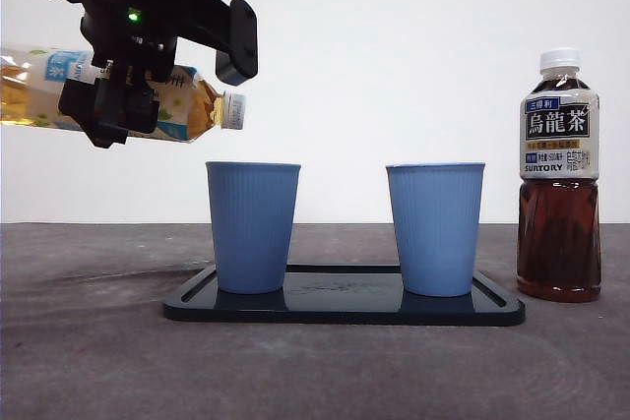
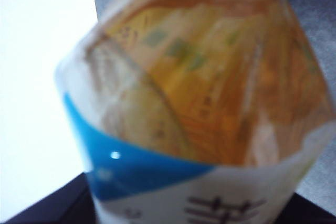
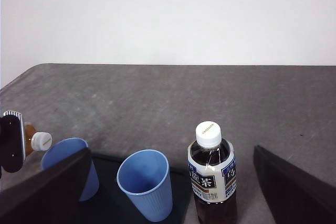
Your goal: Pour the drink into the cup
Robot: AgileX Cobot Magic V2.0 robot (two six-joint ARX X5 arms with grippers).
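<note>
My left gripper (image 1: 108, 105) is shut on the drink, a clear bottle of amber tea (image 1: 192, 105) with a white and blue label. It holds the bottle tipped almost level, high at the left. The white cap (image 1: 233, 110) is on and points right, just above the left blue cup (image 1: 253, 226). In the left wrist view the bottle (image 2: 210, 103) fills the picture and hides most of the jaws. A second blue cup (image 1: 434, 228) stands to the right. My right gripper (image 3: 171, 153) is open and empty, well back from both cups (image 3: 144, 179).
Both cups stand on a black tray (image 1: 345, 307) on the grey table. A capped bottle of dark oolong tea (image 1: 559, 184) stands upright right of the tray, off it, also seen in the right wrist view (image 3: 210, 174).
</note>
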